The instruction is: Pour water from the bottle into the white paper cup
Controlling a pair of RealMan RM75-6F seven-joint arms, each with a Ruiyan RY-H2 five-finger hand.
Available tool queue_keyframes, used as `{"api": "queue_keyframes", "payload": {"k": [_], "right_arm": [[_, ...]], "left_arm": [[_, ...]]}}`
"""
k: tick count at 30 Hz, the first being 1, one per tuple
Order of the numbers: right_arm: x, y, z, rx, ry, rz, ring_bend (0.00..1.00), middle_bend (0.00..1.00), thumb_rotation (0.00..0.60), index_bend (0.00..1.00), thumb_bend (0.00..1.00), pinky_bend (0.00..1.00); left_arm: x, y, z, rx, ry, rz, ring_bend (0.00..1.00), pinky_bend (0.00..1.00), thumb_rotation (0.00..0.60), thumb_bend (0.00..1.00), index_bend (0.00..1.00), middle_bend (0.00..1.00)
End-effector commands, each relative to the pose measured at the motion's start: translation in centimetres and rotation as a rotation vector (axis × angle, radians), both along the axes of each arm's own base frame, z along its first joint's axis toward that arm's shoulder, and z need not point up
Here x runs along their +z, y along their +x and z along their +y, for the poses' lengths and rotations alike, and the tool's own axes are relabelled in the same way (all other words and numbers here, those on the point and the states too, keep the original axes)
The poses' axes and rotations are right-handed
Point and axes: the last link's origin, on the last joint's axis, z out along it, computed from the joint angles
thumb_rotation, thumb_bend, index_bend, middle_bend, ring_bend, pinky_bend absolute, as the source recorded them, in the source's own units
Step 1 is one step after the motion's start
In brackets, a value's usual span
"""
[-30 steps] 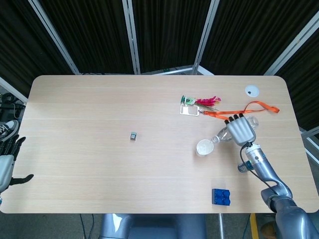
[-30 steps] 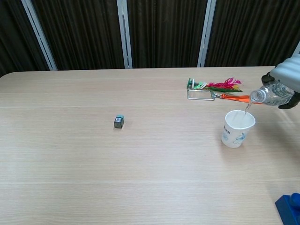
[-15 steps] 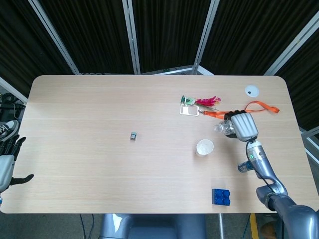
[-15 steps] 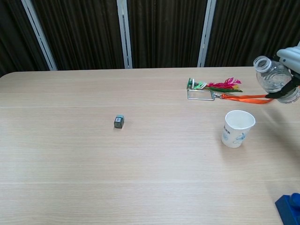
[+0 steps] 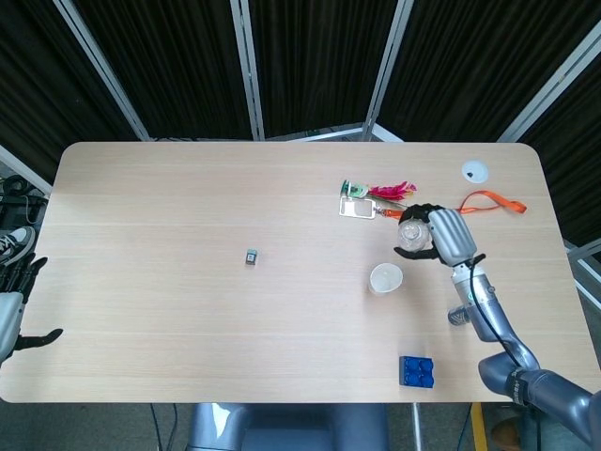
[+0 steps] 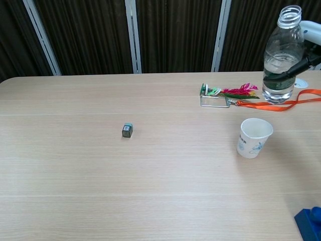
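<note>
Since 1 second ago the bottle (image 6: 282, 55) has swung from a tilted pour over the cup back to upright, and the stream of water has stopped. It is a clear plastic bottle with no cap on its neck, partly filled, held off the table by the right hand (image 5: 445, 237), whose dark fingers (image 6: 293, 70) wrap around its lower body. From the head view the bottle (image 5: 411, 234) sits just behind and slightly to the right of the white paper cup (image 5: 386, 278), no longer over its mouth.

That cup (image 6: 254, 137) stands upright on the table (image 5: 188, 310), with blue print on its side. Whether it holds water cannot be told from either view.

At the far left edge of the head view, the left hand (image 5: 11, 305) hangs off the table's edge, fingers apart and holding nothing.

Behind the cup lies a metal-framed badge holder with pink and green feathers (image 6: 228, 94), joined to an orange lanyard (image 5: 488, 201). A small grey block (image 6: 127, 130) sits mid-table, a blue brick (image 5: 416, 371) near the front edge, and a white disc (image 5: 474, 171) toward the back right corner
</note>
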Motion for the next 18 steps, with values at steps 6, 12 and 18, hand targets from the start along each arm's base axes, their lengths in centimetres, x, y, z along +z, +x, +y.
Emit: {"api": "queue_keyframes", "payload": {"k": [6,12,18], "right_arm": [[-0.5,5.1,3.0,0.051,0.265,-0.183,0.56,0.62,0.6,0.56,0.36,0.59],[-3.4,7.0,4.6,0.096,0.421,-0.197,0.56,0.62,0.6,0.56,0.36,0.59],[-6.5,7.9,5.4,0.136,0.486,-0.184,0.56,0.62,0.6,0.56,0.38,0.59]], "left_arm": [[-0.1,-0.1,0.0,-0.006,-0.013,0.003,0.0,0.0,0.6,0.0,0.0,0.0],[-0.1,-0.2,0.1,0.002,-0.012,0.007,0.0,0.0,0.6,0.0,0.0,0.0],[-0.4,-0.5,0.3,0.015,-0.018,0.017,0.0,0.0,0.6,0.0,0.0,0.0]]}}
